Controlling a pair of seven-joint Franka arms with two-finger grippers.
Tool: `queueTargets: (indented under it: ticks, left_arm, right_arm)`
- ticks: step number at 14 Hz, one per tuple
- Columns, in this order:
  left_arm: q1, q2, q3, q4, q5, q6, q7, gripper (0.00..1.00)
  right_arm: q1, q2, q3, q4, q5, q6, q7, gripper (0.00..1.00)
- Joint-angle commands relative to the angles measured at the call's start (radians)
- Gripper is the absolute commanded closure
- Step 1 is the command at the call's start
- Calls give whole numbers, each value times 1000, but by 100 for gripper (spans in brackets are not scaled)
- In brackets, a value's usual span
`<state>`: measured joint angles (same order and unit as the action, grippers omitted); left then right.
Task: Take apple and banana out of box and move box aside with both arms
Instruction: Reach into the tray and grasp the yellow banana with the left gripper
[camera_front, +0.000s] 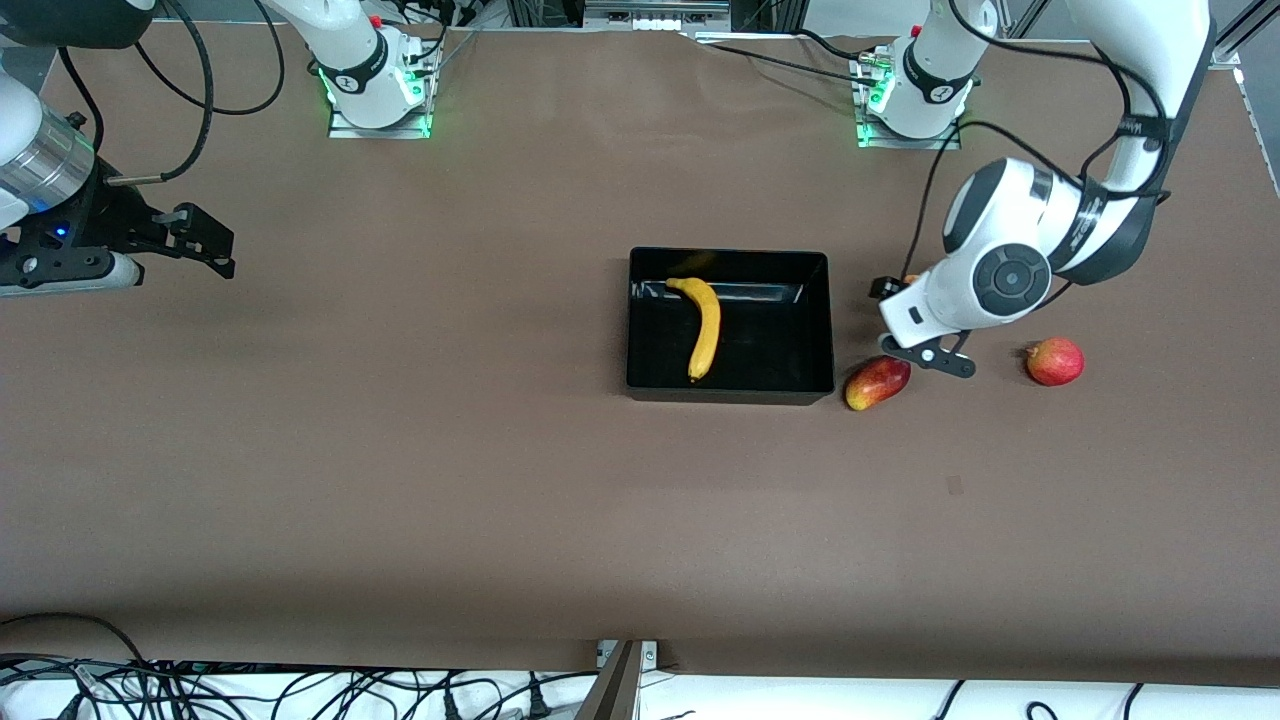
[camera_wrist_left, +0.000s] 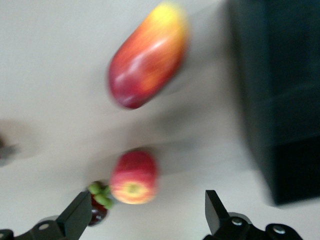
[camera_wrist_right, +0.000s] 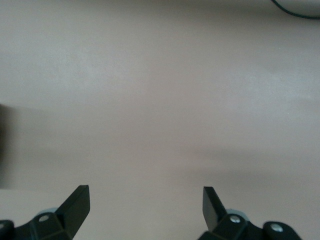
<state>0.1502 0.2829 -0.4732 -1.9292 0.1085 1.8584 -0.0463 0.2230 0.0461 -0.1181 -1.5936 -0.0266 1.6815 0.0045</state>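
Observation:
The yellow banana (camera_front: 705, 325) lies in the black box (camera_front: 815, 300) at the table's middle. My left gripper (camera_front: 928, 356) is open and hangs low beside the box, toward the left arm's end of the table. In the left wrist view its fingers (camera_wrist_left: 147, 196) are spread over the small red apple (camera_wrist_left: 133, 177), whose yellowish patch shows. The apple sits closer to one finger (camera_wrist_left: 77, 212). The left arm hides the apple in the front view. The box's dark wall (camera_wrist_left: 275, 100) also shows in the left wrist view. My right gripper (camera_front: 205, 250) is open and empty over bare table at the right arm's end (camera_wrist_right: 145, 196).
An oval red-yellow mango (camera_front: 877, 382) (camera_wrist_left: 147, 57) lies by the box's corner, close to my left gripper. A larger red round fruit with a nub (camera_front: 1054, 361) lies farther toward the left arm's end. A small dark fruit with green leaves (camera_wrist_left: 98, 202) touches the apple.

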Motion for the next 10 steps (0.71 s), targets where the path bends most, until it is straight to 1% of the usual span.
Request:
queueTargets:
  ticks: [1, 3, 5, 7, 8, 9, 10]
  left_arm:
    - [-90, 53, -48, 116, -49, -38, -90, 0]
    - [-193, 125, -48, 195, -46, -7, -246, 0]
    - [-277, 191, -42, 193, -32, 106, -396, 0]
    - [-320, 280, -41, 179, -9, 238, -504, 0]
    - [-339, 313, -41, 179, 38, 276, -544, 0]
    - [-366, 344, -39, 177, 125, 295, -582, 0]
    - [-373, 375, -41, 179, 199, 301, -625, 0]
  right_arm:
    - [-4, 6, 5, 17, -12, -5, 9, 0]
    - [-5, 6, 5, 17, -12, -5, 9, 0]
    - [-5, 6, 5, 17, -12, -5, 9, 0]
    - [-5, 6, 5, 17, -12, -5, 9, 0]
    - [-4, 6, 5, 17, -12, -5, 9, 0]
    - [-5, 6, 5, 17, -12, -5, 9, 0]
    - [-5, 6, 5, 17, -12, -5, 9, 0]
